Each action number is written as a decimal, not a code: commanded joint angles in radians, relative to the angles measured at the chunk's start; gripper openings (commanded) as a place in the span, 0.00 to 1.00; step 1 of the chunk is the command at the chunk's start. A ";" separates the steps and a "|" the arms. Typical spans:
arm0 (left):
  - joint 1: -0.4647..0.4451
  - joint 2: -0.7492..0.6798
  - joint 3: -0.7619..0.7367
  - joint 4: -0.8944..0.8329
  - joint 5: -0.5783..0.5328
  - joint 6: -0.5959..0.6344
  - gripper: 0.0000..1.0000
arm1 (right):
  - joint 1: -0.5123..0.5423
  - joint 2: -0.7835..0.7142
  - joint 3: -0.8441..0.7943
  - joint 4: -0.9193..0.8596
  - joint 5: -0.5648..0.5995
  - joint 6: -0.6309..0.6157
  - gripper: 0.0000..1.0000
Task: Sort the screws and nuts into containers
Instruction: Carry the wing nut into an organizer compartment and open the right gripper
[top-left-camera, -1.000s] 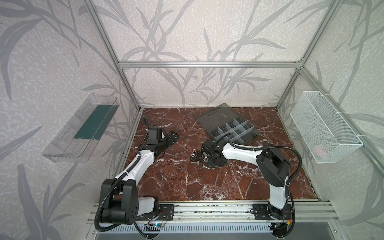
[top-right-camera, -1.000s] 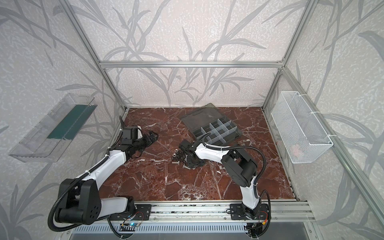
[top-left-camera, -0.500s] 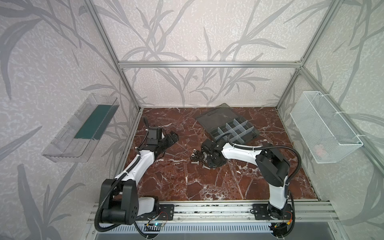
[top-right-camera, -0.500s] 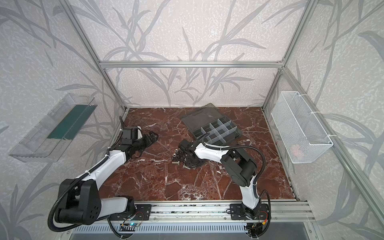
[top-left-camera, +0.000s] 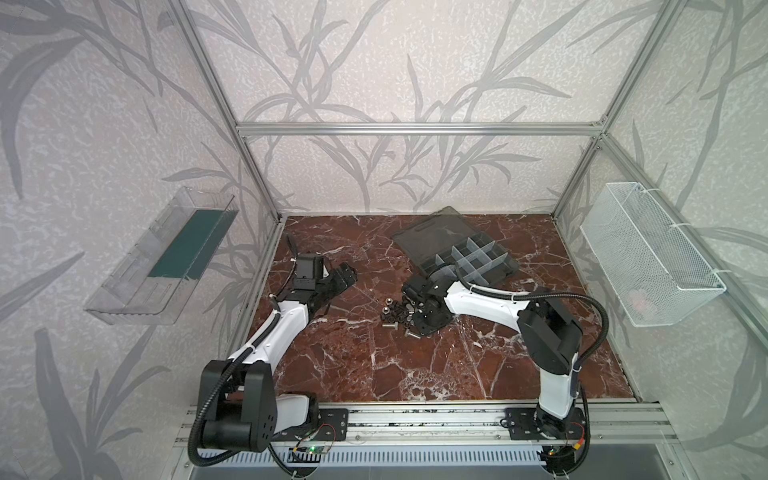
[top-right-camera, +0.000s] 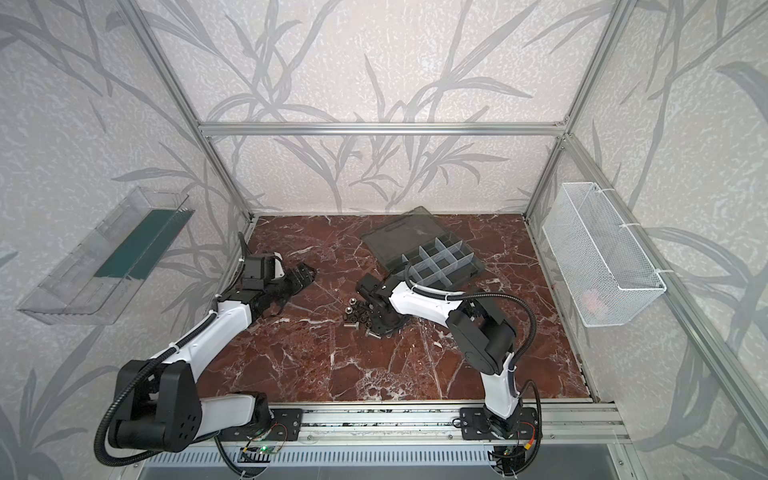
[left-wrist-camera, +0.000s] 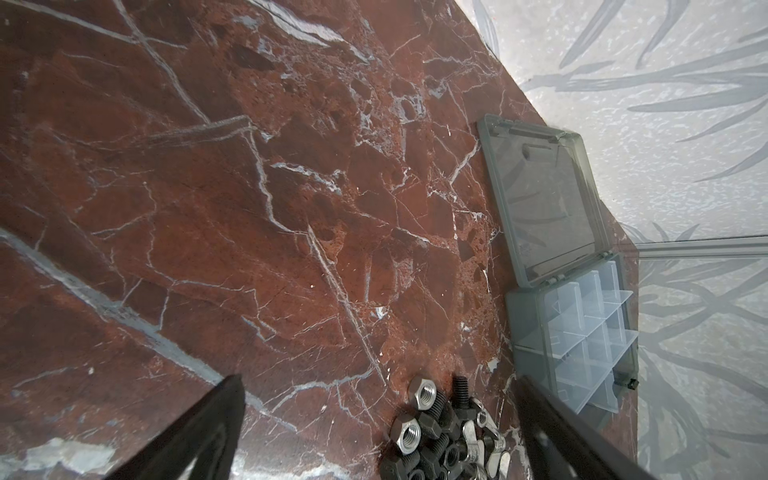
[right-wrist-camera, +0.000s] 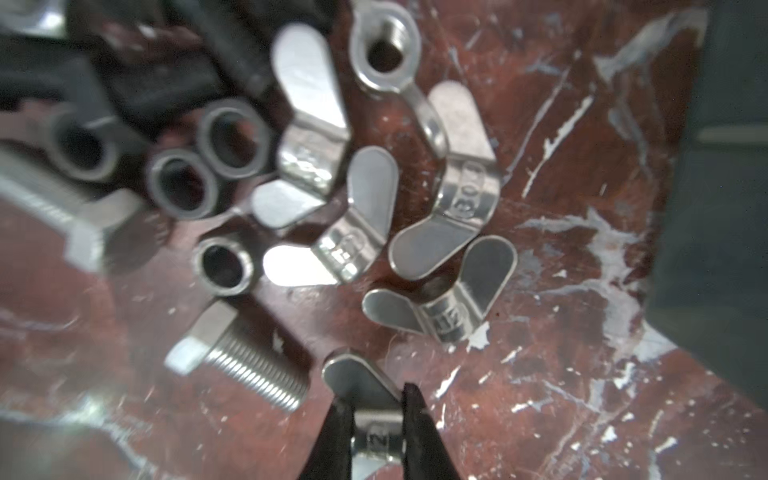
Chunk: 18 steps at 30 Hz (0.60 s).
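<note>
Right wrist: right end effector (right-wrist-camera: 374, 399) tight around a wing nut (right-wrist-camera: 358, 374); left end effector (left-wrist-camera: 380, 380) wide.

Tabletop (top-left-camera: 374, 365): red-brown marble pattern, white veins. Left wall: clear plastic tray (top-left-camera: 124, 286) mounted, holding a dark green strip (top-left-camera: 189, 243). Right wall: white wire-mesh basket (top-left-camera: 615, 266), pale pink item (top-left-camera: 638, 297) inside, not identifiable. Aluminium frame (top-left-camera: 415, 129) borders leaf-patterned wall panels (top-left-camera: 415, 62).

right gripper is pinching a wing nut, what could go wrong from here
1. The right gripper pinches the wing nut only at its tips, so it may twist or slip out on lifting.
2. A silver bolt lies close beside it and could get nudged.
3. The organiser box has small compartments; a loose release might land in the wrong one.
</note>
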 joint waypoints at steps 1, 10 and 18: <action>-0.004 -0.026 0.006 -0.014 -0.005 0.012 0.99 | -0.059 -0.126 0.073 -0.068 -0.079 -0.124 0.00; -0.003 -0.023 0.003 -0.002 0.023 -0.006 0.99 | -0.278 -0.181 0.171 -0.009 -0.118 -0.232 0.00; -0.005 0.007 -0.006 0.036 0.064 -0.046 0.99 | -0.353 -0.001 0.339 -0.068 -0.041 -0.297 0.00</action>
